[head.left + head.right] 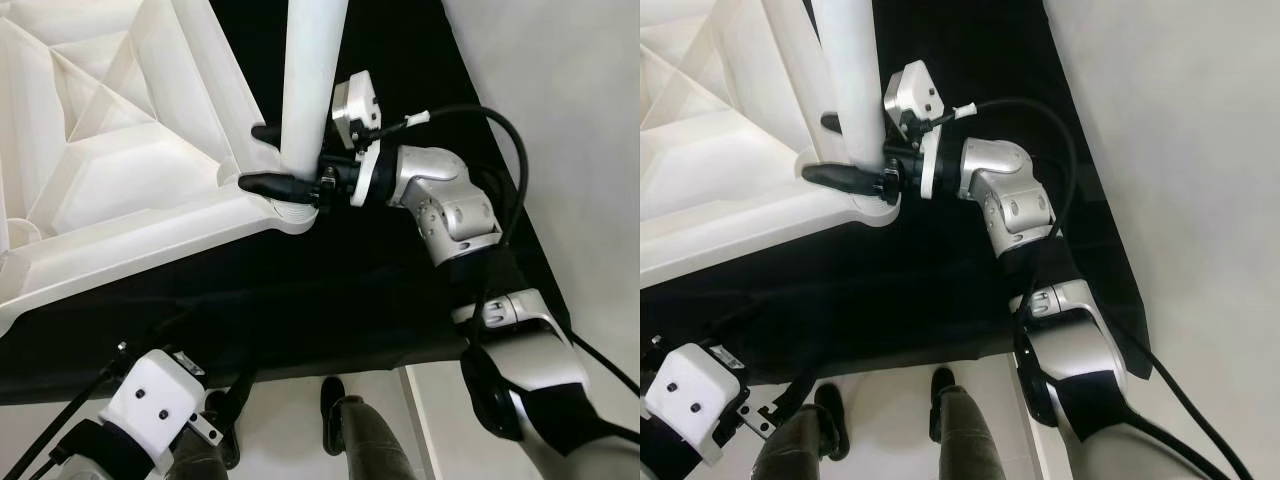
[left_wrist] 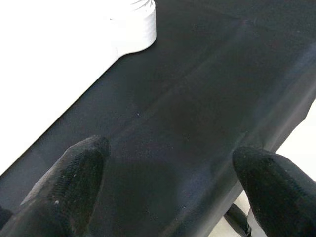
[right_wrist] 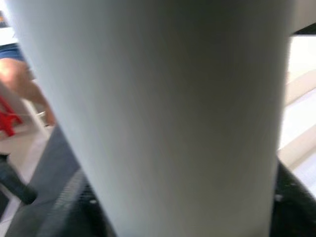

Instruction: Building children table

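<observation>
the white table leg (image 1: 310, 80) is stood upright in the corner socket of the upturned white tabletop (image 1: 120, 150), which is laid on a black cloth (image 1: 330, 300); the leg's base is pinched between the fingers of the right gripper (image 1: 268, 157); the left gripper (image 2: 168, 187) is held spread above the cloth, near the tabletop's corner

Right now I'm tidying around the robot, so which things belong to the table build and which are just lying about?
Part of the job:
- white table leg, gripped by the right gripper
- upside-down white tabletop, corner socket under the leg

Just there:
- black cloth under the parts
- left gripper, open, idle over the cloth
</observation>
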Controlling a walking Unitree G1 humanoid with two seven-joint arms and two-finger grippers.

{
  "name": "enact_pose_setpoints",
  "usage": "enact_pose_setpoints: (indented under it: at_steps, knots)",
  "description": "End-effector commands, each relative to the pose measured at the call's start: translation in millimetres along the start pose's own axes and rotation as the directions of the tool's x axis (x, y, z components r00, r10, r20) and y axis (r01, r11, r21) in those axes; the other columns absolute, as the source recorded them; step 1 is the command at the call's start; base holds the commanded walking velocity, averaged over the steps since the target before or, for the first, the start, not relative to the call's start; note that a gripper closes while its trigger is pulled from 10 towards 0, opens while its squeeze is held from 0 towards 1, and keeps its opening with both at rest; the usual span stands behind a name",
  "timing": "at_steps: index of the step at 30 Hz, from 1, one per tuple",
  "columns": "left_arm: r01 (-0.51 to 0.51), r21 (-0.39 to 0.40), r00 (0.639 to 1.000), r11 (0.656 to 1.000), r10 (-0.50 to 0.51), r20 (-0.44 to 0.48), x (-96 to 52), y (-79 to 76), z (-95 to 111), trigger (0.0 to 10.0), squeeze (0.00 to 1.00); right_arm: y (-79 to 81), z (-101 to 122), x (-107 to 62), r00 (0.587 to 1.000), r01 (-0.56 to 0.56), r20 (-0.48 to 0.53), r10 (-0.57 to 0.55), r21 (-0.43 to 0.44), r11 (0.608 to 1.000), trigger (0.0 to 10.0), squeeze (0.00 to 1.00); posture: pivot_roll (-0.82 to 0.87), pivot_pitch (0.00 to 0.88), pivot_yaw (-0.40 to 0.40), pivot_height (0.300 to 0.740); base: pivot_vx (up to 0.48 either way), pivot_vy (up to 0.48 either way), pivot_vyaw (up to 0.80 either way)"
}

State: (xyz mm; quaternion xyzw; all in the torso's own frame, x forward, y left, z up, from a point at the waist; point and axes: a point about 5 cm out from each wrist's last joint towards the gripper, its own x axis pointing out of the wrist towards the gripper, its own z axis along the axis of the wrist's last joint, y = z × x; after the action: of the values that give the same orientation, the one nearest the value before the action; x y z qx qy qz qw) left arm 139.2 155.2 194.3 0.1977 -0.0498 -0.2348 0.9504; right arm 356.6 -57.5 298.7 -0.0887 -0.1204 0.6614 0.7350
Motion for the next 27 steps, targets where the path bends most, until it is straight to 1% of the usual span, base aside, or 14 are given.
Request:
enact_pose_setpoints:
  at_steps: [1, 5, 11, 14, 16, 18, 19, 20, 21, 22, 23, 24, 26, 27]
  knots:
    - [0.007, -0.019, 1.0, 1.0, -0.007, -0.013, -1.4, -4.2, -3, 10.0, 0.0, 2.2, -3, 2.4, 0.999, -0.046, -0.012, 0.046, 0.0, 0.999, 0.0, 0.0, -0.04, 0.408, -0.14, 0.74, 0.0, 0.0, 0.0]
    - [0.008, -0.022, 1.0, 1.0, -0.008, -0.011, -1.3, -4.5, -3, 10.0, 0.0, 1.3, -6, 1.6, 0.999, -0.033, -0.022, 0.033, 0.014, 0.999, 0.0, 0.0, -0.04, 0.407, -0.141, 0.74, 0.0, 0.0, 0.0]
    - [0.01, -0.026, 1.0, 1.0, -0.011, -0.01, -0.5, -5.4, -4, 10.0, 0.0, 1.2, -17, -12.5, 0.996, 0.068, -0.055, -0.066, 0.033, 0.997, 0.0, 0.0, -0.05, 0.396, -0.141, 0.74, 0.0, 0.0, 0.0]
    - [0.013, -0.027, 1.0, 1.0, -0.013, -0.01, -0.3, -5.7, -4, 10.0, 0.0, 6.3, -25, -22.0, 0.984, 0.162, -0.085, -0.156, 0.064, 0.985, 0.0, 0.0, -0.07, 0.392, -0.146, 0.74, 0.0, 0.0, 0.0]
    - [0.015, -0.028, 1.0, 1.0, -0.015, -0.009, -0.3, -5.8, -5, 10.0, 0.0, 21.3, -37, -27.6, 0.955, 0.285, -0.121, -0.27, 0.127, 0.95, 0.0, 0.0, -0.07, 0.389, -0.151, 0.74, 0.0, 0.0, 0.0]
    - [0.015, -0.028, 1.0, 1.0, -0.015, -0.009, -0.3, -5.8, -5, 10.0, 0.0, 21.3, -37, -27.6, 0.955, 0.285, -0.121, -0.27, 0.127, 0.95, 0.0, 0.0, -0.07, 0.389, -0.151, 0.74, 0.0, 0.0, 0.0]
    - [0.016, -0.026, 1.0, 1.0, -0.017, -0.01, -0.7, -5.3, -5, 10.0, 0.0, 40.8, -65, -30.8, 0.791, 0.584, -0.294, -0.536, 0.104, 0.805, 0.0, 0.0, -0.07, 0.39, -0.148, 0.74, 0.0, 0.0, 0.0]
    - [0.016, -0.026, 1.0, 1.0, -0.017, -0.01, -0.7, -5.3, -5, 10.0, 0.0, 40.8, -65, -30.8, 0.791, 0.584, -0.294, -0.536, 0.104, 0.805, 0.0, 0.0, -0.07, 0.39, -0.148, 0.74, 0.0, 0.0, 0.0]
    - [0.016, -0.024, 1.0, 1.0, -0.016, -0.01, -0.4, -3.9, -5, 10.0, 0.0, 72.7, -84, -34.6, 0.635, 0.73, -0.379, -0.673, 0.01, 0.684, 0.0, 0.0, -0.07, 0.393, -0.13, 0.74, 0.0, 0.0, 0.0]
    - [0.019, -0.021, 1.0, 1.0, -0.019, -0.01, 0.5, -3.1, -6, 10.0, 0.0, 95.0, -90, -31.4, 0.537, 0.805, -0.409, -0.738, -0.015, 0.593, 0.0, 0.0, -0.07, 0.395, -0.12, 0.74, 0.0, 0.0, 0.0]
    - [0.019, -0.021, 1.0, 1.0, -0.019, -0.01, 0.5, -3.1, -6, 10.0, 0.0, 95.0, -90, -31.4, 0.537, 0.805, -0.409, -0.738, -0.015, 0.593, 0.0, 0.0, -0.07, 0.395, -0.12, 0.74, 0.0, 0.0, 0.0]
    - [0.021, -0.018, 1.0, 1.0, -0.021, -0.01, 1.1, -2.6, -6, 10.0, 0.0, 108.0, -91, -28.3, 0.492, 0.836, -0.417, -0.764, -0.017, 0.548, 0.0, 0.0, -0.07, 0.395, -0.12, 0.74, 0.0, 0.0, 0.0]
    - [0.021, -0.018, 1.0, 1.0, -0.021, -0.01, 1.1, -2.6, -6, 10.0, 0.0, 108.0, -91, -28.3, 0.492, 0.836, -0.417, -0.764, -0.017, 0.548, 0.0, 0.0, -0.07, 0.395, -0.12, 0.74, 0.0, 0.0, 0.0]
    - [0.024, -0.017, 1.0, 1.0, -0.024, -0.011, 1.7, -2.1, -7, 10.0, 0.0, 111.1, -91, -18.9, 0.528, 0.82, -0.411, -0.743, 0.022, 0.571, 0.0, 0.0, -0.07, 0.388, -0.117, 0.74, 0.0, 0.0, 0.0]
